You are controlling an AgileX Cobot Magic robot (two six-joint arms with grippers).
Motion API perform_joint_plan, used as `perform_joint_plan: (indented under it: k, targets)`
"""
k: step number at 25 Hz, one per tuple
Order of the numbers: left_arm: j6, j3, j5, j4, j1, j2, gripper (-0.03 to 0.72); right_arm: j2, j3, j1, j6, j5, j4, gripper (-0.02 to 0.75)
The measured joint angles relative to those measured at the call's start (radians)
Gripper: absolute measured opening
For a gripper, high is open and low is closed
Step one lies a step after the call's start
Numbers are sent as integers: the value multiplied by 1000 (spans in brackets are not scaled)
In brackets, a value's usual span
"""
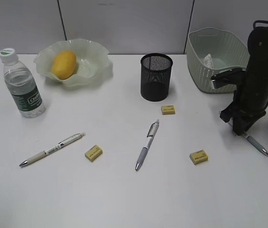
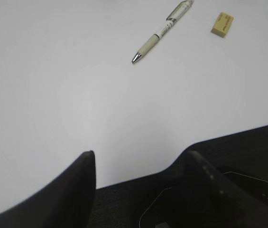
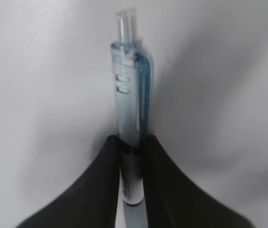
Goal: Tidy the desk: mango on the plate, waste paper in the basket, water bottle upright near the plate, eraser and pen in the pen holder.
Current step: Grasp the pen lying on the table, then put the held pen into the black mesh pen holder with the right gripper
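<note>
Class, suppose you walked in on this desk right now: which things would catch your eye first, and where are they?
Most striking is the black right pincer at the desk's right edge, closed on a pen that lies flat there. Next comes the yellow mango in the wavy green plate at back left. Then the black mesh pen holder standing at centre back.

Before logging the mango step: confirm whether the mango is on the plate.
Yes, the mango lies inside the wavy-rimmed green plate.

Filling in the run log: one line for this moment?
stage: pen pickup | right gripper: shut on blue pen, on desk | left gripper: open, empty | mango: on plate
</note>
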Motion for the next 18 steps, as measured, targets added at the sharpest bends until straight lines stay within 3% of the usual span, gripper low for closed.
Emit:
perform_joint_plan:
  k: [8,18]
  targets:
    - [0,0,0,0,0,0,437,3,-35,3,6,8,9,125]
    - [0,0,0,0,0,0,435,-141,-114,87,-6,6,171,125]
